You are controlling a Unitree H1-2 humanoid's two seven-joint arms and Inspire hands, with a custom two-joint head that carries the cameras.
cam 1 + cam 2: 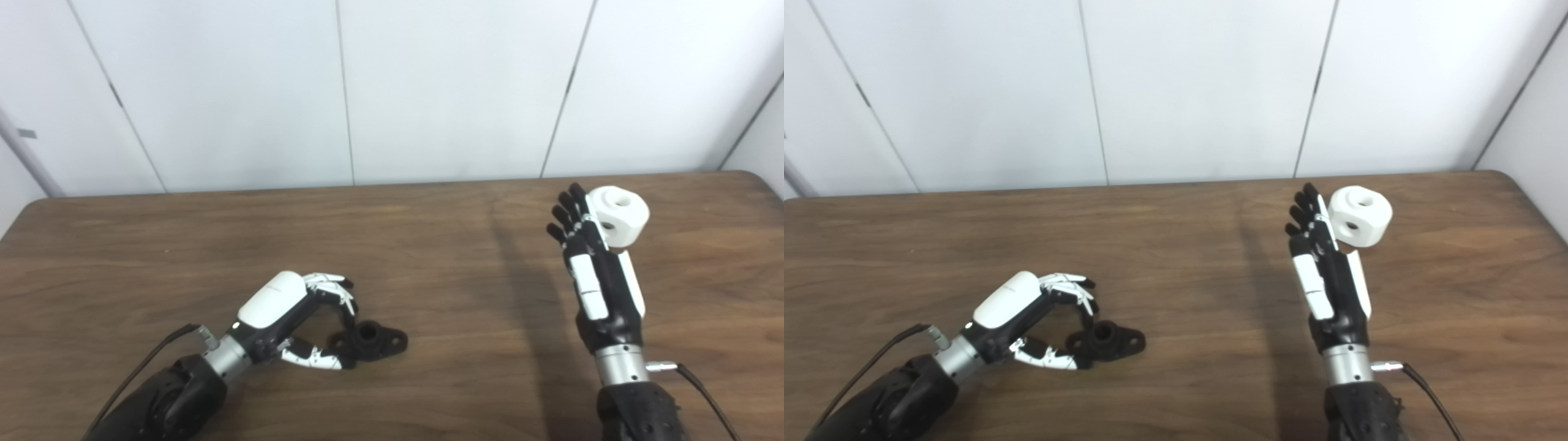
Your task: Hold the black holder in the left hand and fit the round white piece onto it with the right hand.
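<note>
1. Nearest the camera on the left, the left robot hand (288,312) lies low over the wooden tabletop (429,257), its fingers (334,288) curled over and its thumb reaching under toward the black holder (370,340).
2. The fingertips and thumb tip meet the holder's near end (whether they truly pinch it or only touch it I cannot tell); the holder rests flat on the tabletop, its round socket facing up and a flange ear pointing right.
3. Well apart to the right, the right robot hand (597,269) stands upright on its wrist, fingers straight and pointing away from the camera, closed on nothing.
4. The round white piece (620,217) sits on the tabletop just beside those fingertips, on their right, with one hole in its top face and another in its side.
5. In the left eye view the fingers overlap the piece's left edge; the right eye view shows its outline more fully, though contact stays unclear.
</note>
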